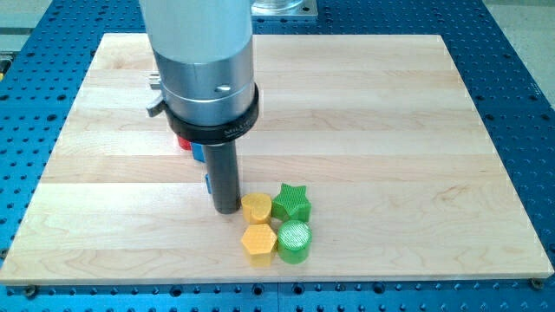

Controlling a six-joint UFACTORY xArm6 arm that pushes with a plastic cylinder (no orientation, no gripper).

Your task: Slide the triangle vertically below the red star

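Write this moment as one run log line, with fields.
my tip: left of, about touching upper yellow block | cluster: green star, lower yellow block, green round block | red block, blue block: mostly hidden behind arm

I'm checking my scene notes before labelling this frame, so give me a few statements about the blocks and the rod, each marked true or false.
1. My tip stands just to the view's left of the upper yellow block. True.
2. The green star-shaped block lies alone by the board's top edge. False: it sits in the cluster near the bottom.
3. The round green block is right of the yellow hexagonal block. True.
4. A red block stands fully exposed. False: the arm hides most of it.
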